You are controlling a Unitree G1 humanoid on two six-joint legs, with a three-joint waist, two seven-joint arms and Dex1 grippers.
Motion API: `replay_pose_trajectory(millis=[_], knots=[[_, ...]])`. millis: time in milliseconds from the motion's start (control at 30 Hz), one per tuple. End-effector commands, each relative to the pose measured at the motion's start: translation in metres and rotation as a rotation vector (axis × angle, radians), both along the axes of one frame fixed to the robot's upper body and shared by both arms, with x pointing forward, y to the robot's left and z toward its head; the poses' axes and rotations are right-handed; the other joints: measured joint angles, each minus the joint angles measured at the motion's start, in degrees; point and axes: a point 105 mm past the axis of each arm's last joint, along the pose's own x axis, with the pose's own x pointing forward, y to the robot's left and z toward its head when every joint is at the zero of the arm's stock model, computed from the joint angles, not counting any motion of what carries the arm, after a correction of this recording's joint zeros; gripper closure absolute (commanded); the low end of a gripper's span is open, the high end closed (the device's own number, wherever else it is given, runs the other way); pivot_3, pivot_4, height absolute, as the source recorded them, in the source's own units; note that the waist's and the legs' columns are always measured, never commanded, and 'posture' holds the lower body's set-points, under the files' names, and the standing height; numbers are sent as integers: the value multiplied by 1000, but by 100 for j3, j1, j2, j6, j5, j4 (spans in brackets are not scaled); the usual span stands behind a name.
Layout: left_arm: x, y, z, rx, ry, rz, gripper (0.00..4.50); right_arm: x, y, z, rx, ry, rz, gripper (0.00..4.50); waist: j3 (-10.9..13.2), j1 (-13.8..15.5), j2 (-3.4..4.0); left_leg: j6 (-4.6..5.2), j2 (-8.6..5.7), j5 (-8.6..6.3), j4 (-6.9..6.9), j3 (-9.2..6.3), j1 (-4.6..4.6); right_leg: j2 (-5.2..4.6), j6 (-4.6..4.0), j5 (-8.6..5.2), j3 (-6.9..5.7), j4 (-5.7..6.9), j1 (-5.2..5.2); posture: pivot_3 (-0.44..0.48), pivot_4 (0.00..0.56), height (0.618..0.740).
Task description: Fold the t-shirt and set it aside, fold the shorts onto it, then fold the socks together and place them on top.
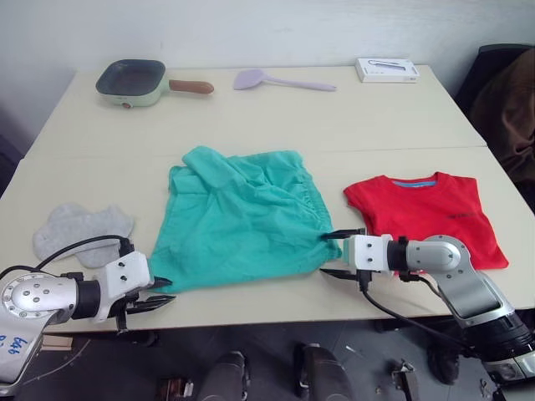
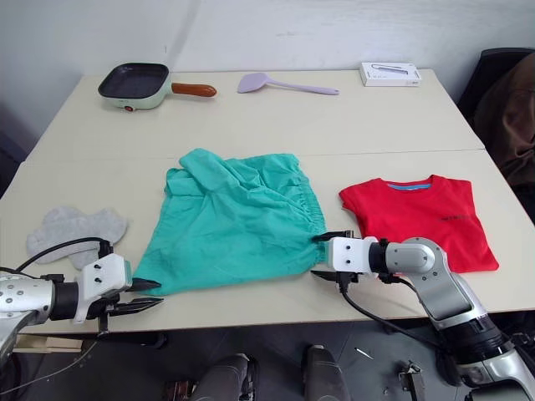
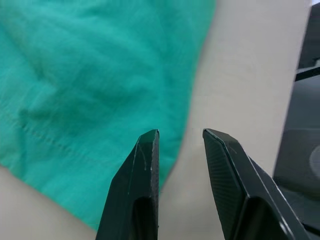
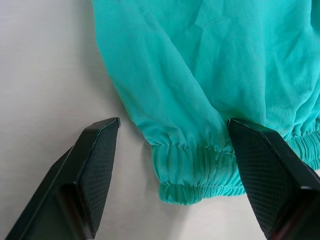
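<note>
The teal shorts (image 1: 242,217) lie spread and rumpled in the middle of the table (image 1: 251,125). The red t-shirt (image 1: 426,213) rests folded to their right, blue neck label showing. On the left lie the grey socks (image 1: 79,230), overlapping each other. My left gripper (image 1: 167,290) hovers at the near left corner of the shorts, open by a small gap; in the left wrist view the hem (image 3: 100,150) runs behind one finger. At the near right corner my right gripper (image 1: 324,254) stands part open, with the gathered waistband (image 4: 200,172) lying between its fingers.
Along the far edge stand a green pan with a wooden handle (image 1: 129,81), a lilac spatula (image 1: 280,81) and a white box (image 1: 386,69). Dark cloth hangs off a chair (image 1: 510,100) at the right. The near table edge runs just below both grippers.
</note>
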Motion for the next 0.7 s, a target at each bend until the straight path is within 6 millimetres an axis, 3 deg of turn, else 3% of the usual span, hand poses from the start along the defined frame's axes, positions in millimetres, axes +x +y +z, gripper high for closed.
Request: replay_pose_trajectory(millis=[33, 67, 167, 200, 400, 600, 667, 700], knots=[[-6, -1, 13, -1, -16, -33, 2211, -2, 1, 1, 10, 13, 14, 969, 0, -1, 0, 0, 0, 0, 0, 0, 0, 0, 0, 0, 0, -1, 0, 0, 150, 740], [-5, 1, 12, 17, -29, -20, 1884, -2, 1, 1, 13, 17, 15, 969, 0, 1, 0, 0, 0, 0, 0, 0, 0, 0, 0, 0, 0, 0, 0, 0, 150, 740], [-1, 9, 7, 62, -46, 2, 986, -3, 2, 1, 14, 18, 22, 409, 0, 2, 0, 0, 0, 0, 0, 0, 1, 1, 0, 0, 0, 0, 0, 0, 150, 740], [-1, 11, 5, 73, -44, 2, 943, -3, 2, 1, 13, 17, 23, 100, 0, 2, 0, 0, 0, 0, 0, 0, 1, 1, 0, 0, 0, 0, 1, 0, 150, 740], [17, 30, -14, 171, -122, 43, 943, 1, 4, 3, 15, 3, 21, 40, -1, 4, 1, 0, 0, 0, -1, 1, 2, 1, -1, 0, -2, 0, 1, 0, 150, 740], [28, 30, -18, 172, -159, 36, 943, 2, 4, 2, 12, 3, 22, 40, -19, 15, 30, 0, -2, 0, -1, 3, 17, -1, -1, 0, 0, 10, 10, 0, 150, 740], [30, 29, -17, 162, -165, 34, 1334, 2, 4, 2, 13, 5, 25, 0, -20, 15, 33, 0, -2, 1, -1, 3, 21, -1, -1, 0, 1, 12, 13, 0, 150, 740], [31, 28, -17, 159, -164, 29, 1508, 2, 5, 2, 17, 7, 25, 193, -20, 13, 32, 0, -2, 0, -1, 3, 24, -1, -1, 0, 1, 12, 16, 0, 150, 740]])
